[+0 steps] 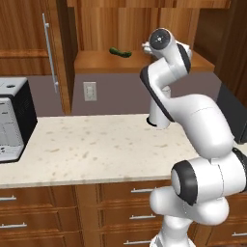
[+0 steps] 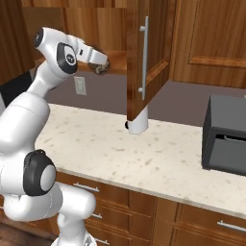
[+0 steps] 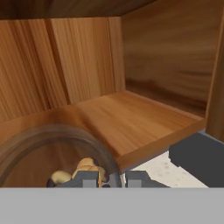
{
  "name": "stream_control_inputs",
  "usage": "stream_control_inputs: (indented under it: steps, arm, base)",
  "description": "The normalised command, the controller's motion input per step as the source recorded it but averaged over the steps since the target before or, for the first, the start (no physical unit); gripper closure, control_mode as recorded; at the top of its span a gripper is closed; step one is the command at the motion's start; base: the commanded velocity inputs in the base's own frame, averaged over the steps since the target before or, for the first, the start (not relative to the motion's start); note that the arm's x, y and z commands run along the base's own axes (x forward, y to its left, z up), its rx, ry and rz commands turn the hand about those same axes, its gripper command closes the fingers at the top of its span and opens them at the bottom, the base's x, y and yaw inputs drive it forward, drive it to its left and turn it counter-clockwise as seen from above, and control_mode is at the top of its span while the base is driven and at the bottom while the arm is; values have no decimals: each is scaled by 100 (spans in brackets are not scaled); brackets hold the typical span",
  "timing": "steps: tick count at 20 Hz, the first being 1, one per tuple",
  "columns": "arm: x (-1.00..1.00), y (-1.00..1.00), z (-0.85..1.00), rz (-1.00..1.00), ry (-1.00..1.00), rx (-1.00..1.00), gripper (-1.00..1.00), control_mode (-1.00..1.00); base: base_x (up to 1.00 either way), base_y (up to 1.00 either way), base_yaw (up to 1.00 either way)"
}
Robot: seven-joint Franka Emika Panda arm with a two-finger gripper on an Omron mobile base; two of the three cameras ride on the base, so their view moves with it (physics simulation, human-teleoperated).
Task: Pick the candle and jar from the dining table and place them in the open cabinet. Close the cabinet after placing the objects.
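- One arm (image 1: 193, 116) fills the right of the left base view, reaching up to the open cabinet (image 1: 96, 62) at the top centre. A small green object (image 1: 120, 52) lies on the shelf just left of the wrist. The placing step would go best if the load is carried deeper and set down apart from that object. The speckled tabletop (image 1: 96, 144) spans the lower half, with a white appliance (image 1: 12, 120) at the left edge; no lettering on it can be read.
- In the right base view, the end effector (image 2: 102, 67) sits at the upper left, at the shelf's front lip, clamped narrowly on what appears to be the dark jar (image 2: 103, 70). The open door (image 2: 153, 48) hangs at the centre with a paper-towel roll (image 2: 138, 122) below it. Retreating should keep clear of that door, which has yet to be swung shut. The dark appliance (image 2: 226, 139) at the right shows no readable brand.
- In the hand view, the fingertips (image 3: 89, 179) rise at the bottom, close together. The jar's blurred brown curve sits at the lower left over the shelf's front. It should probably go forward and be lowered level before release, so it does not tip off the edge. No writing appears.
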Motion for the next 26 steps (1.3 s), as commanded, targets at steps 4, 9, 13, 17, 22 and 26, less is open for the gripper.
stream_control_inputs:
  steps: [4, 9, 13, 17, 22, 26]
  arm:
    - [1, -11, 23, 0, 0, 0, 100, -100]
    - [7, -11, 33, 0, 0, 0, 100, -100]
    - [29, -8, 6, 0, 0, 0, 100, -100]
    - [26, 0, -2, 0, -1, 0, 100, -100]
    - [37, 0, -20, 0, 0, 0, 100, -100]
    - [35, 0, -27, 0, -2, 0, 100, -100]
  base:
    - [0, 0, 0]
    - [0, 0, 0]
    - [0, 0, 0]
    - [0, 0, 0]
    - [0, 0, 0]
    - [0, 0, 0]
